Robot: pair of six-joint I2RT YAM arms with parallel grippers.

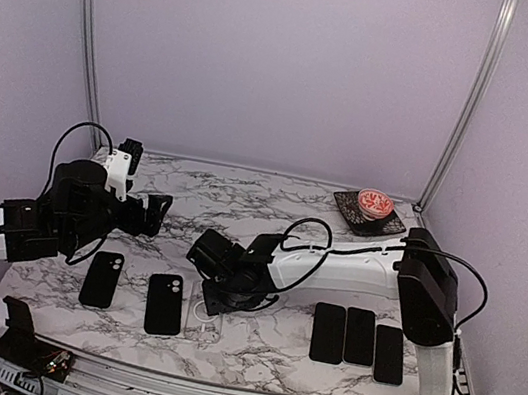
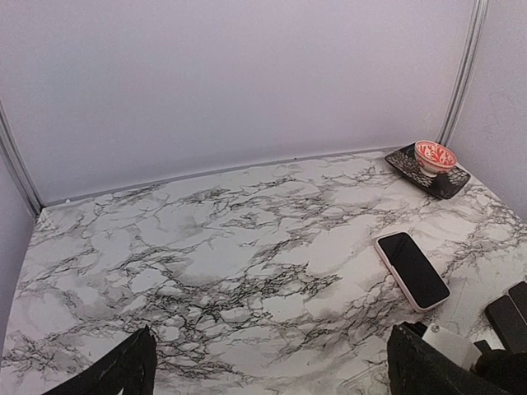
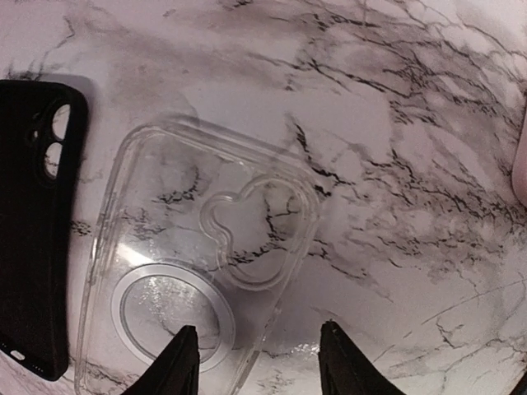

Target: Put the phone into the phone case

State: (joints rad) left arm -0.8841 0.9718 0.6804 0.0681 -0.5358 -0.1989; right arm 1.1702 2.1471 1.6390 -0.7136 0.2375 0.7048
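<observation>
A clear phone case (image 3: 189, 280) lies flat on the marble table, with its ring and camera cut-out showing; it also shows in the top view (image 1: 204, 321). My right gripper (image 3: 259, 366) is half open and closing and hovers low over it, with the case's right edge between the fingers; in the top view the gripper (image 1: 216, 301) covers most of the case. Three dark phones (image 1: 359, 336) lie side by side at the right front. My left gripper (image 1: 158, 210) is open and empty, held above the table's left side; in its own view (image 2: 272, 378) only the fingertips (image 2: 123, 370) show.
Two black cases (image 1: 101, 279) (image 1: 164, 303) lie left of the clear one; one shows in the right wrist view (image 3: 33, 222). A phone in a pink case (image 2: 412, 269) lies mid-table. A dark plate (image 1: 386, 224) with a red bowl (image 1: 374, 204) stands at the back right.
</observation>
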